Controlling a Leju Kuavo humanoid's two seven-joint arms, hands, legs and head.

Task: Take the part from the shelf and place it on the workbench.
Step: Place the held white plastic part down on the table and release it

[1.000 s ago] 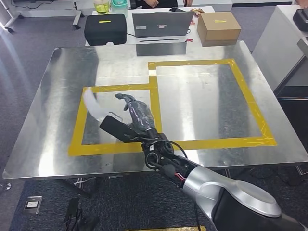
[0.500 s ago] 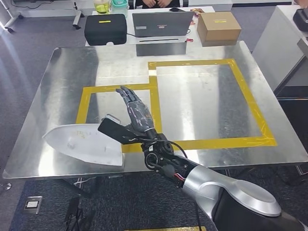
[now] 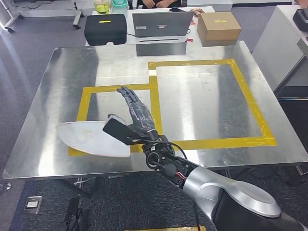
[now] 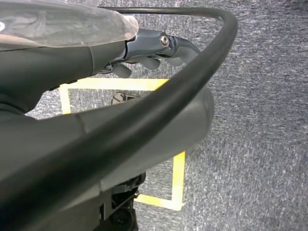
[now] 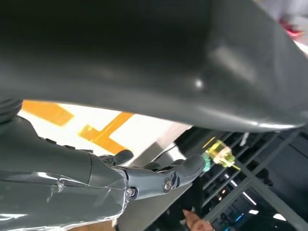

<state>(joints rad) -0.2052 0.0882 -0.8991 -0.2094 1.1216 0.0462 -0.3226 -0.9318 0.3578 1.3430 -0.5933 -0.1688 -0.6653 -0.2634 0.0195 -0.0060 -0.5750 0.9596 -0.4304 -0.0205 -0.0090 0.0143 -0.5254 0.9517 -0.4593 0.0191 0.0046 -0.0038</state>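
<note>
The part (image 3: 87, 137), a flat pale grey shell with a pointed end, lies on the metal workbench (image 3: 203, 103) near its front left. It lies across the front line of the left yellow tape rectangle (image 3: 82, 109). My right hand (image 3: 136, 112) hovers just right of it with fingers stretched out and apart, holding nothing; its thumb (image 3: 119, 131) is over the part's right end. The right wrist view shows those straight fingers (image 5: 163, 179) over the taped bench. My left hand (image 4: 160, 44) hangs over carpet floor with nothing in it.
Behind the workbench a white table carries a black case (image 3: 105, 29), a laptop (image 3: 161, 23) and a cardboard box (image 3: 219, 26); a person's hands (image 3: 150, 3) rest at its far edge. A grey bench (image 3: 279, 48) stands at the right. The larger taped rectangle (image 3: 250, 96) is bare.
The part left my right hand: a blur by the fingers one second ago, then flat near the front left edge, now slid slightly right. The fingers straightened.
</note>
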